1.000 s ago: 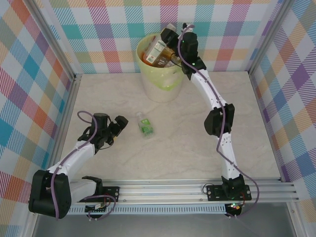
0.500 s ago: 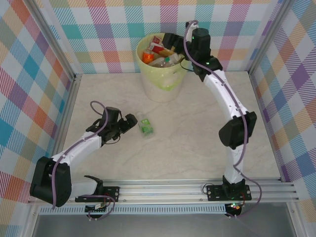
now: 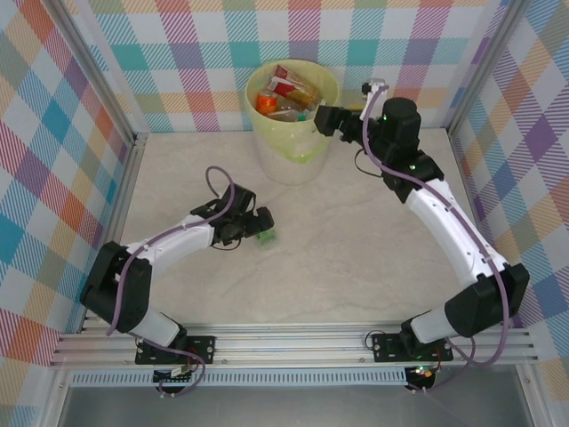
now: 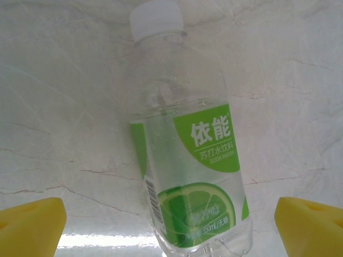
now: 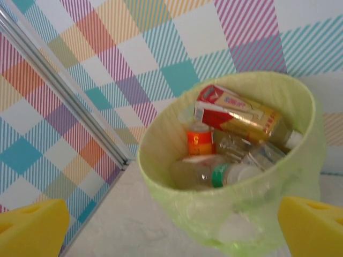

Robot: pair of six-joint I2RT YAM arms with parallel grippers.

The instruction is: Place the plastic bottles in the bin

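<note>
Green lime label on the clear, white-capped bottle (image 4: 190, 160) reads "依能 SODA WATER"; it lies on the marbled table (image 4: 64, 107) between the spread-open yellow pads of the left gripper (image 4: 171, 225). The right gripper (image 3: 324, 118) hangs released and empty just beside the bin (image 5: 257, 214), where red- and orange-labelled bottles (image 5: 236, 120) lie piled.

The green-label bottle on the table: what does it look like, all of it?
The green-label bottle is small and made of clear plastic, with its white cap on. Its label is lime green with white writing, a lime-slice picture and a barcode down one side. It lies on its side on the pale marbled table. The open left end effector hovers over it, with its yellow pads on either side, not touching it.
</note>
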